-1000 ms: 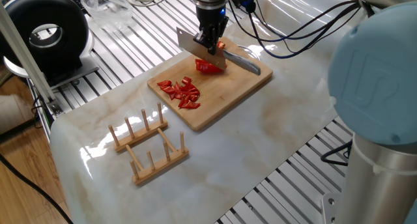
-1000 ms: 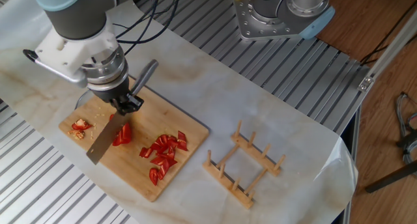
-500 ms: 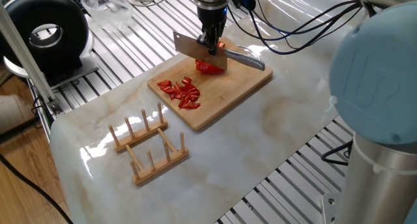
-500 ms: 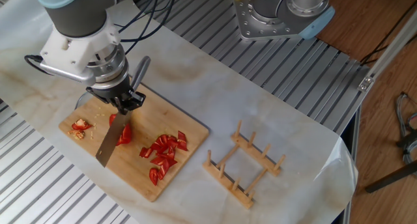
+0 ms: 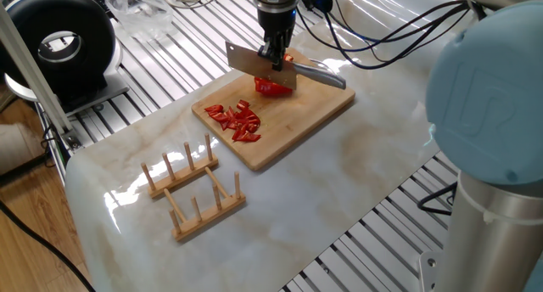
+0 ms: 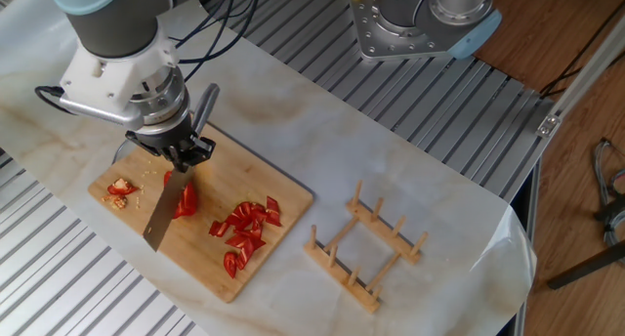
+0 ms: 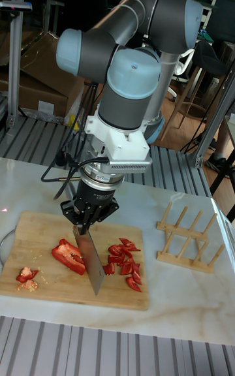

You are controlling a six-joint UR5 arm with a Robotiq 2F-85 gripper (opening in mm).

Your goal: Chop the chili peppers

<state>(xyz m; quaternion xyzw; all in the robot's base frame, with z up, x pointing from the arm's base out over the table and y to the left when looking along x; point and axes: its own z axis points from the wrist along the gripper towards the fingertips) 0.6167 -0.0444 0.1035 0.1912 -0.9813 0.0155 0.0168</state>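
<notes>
- One uncut chili piece (image 7: 68,256) is what my next stroke turns on; everything here is placed from the cutting board (image 7: 39,284), read left to right in the tall fixed view.
- Near the board's left end lie the stem scraps (image 7: 27,275), well apart from the blade.
- Next comes that uncut piece, on the board's middle, its long axis running roughly along the blade's flat, so a straight drop should run along it, not crosswise.
- My jaws (image 7: 87,218) are clamped on the knife (image 7: 89,258), which hangs just right of the piece, raised above the wood as far as I can judge.
- Right of the blade sit the chopped chili bits (image 7: 124,256), heaped toward the board's right end.
- I judge the blade must step left before dropping.
</notes>
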